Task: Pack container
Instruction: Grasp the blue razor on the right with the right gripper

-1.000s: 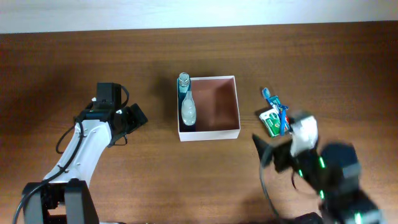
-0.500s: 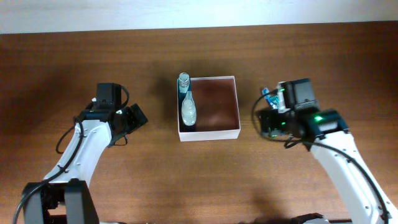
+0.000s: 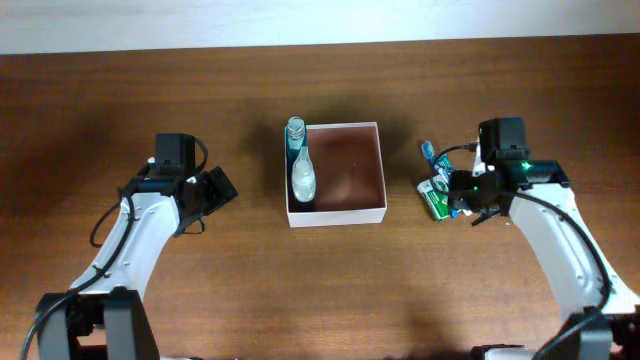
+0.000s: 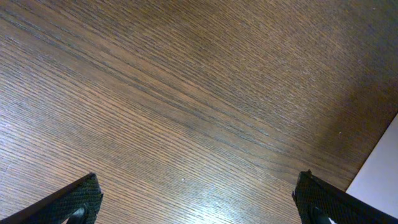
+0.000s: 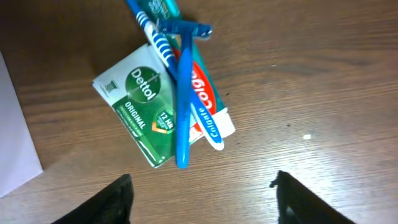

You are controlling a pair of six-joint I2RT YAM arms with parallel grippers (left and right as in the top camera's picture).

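The container (image 3: 372,212), a square white-walled box with a pinkish-brown inside, stands mid-table. A clear bottle (image 3: 301,167) lies along its left wall. To its right lies a pile: a green Dettol soap packet (image 5: 140,104), a Colgate toothpaste tube (image 5: 208,102) and a blue razor (image 5: 183,93) on top; the pile also shows in the overhead view (image 3: 438,185). My right gripper (image 5: 202,202) is open and empty, just over the pile's near edge. My left gripper (image 4: 199,199) is open over bare wood, left of the container.
The brown wooden table (image 3: 320,290) runs to a pale far edge at the top. A white container wall shows at the left edge of the right wrist view (image 5: 12,130) and at the lower right of the left wrist view (image 4: 379,180).
My right arm has come down over the toiletry pile right of the container. The left arm and the container have not moved.
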